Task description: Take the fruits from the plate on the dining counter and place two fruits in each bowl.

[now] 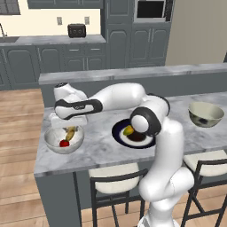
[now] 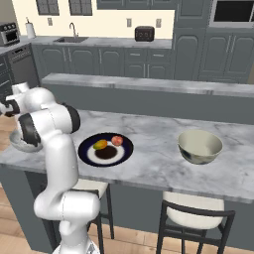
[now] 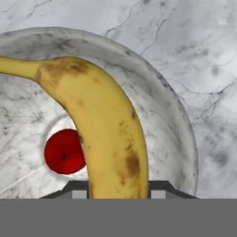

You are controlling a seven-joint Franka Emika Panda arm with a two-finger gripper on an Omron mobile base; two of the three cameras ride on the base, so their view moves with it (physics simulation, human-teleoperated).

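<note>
We are looking at a home kitchen: dark grey-blue cabinets [image 2: 104,62] line the back wall under a counter with a sink and faucet [image 2: 73,33], a black toaster [image 1: 76,30] sits near wall outlets, a built-in microwave [image 1: 150,9] hangs above, and stools [image 2: 196,216] tuck under a marbled dining counter [image 2: 149,168] on wooden flooring.

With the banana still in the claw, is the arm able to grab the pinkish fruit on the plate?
Probably not yet: the claw is shut on the banana over the speckled bowl. The pinkish fruit lies uncovered on the plate.
</note>
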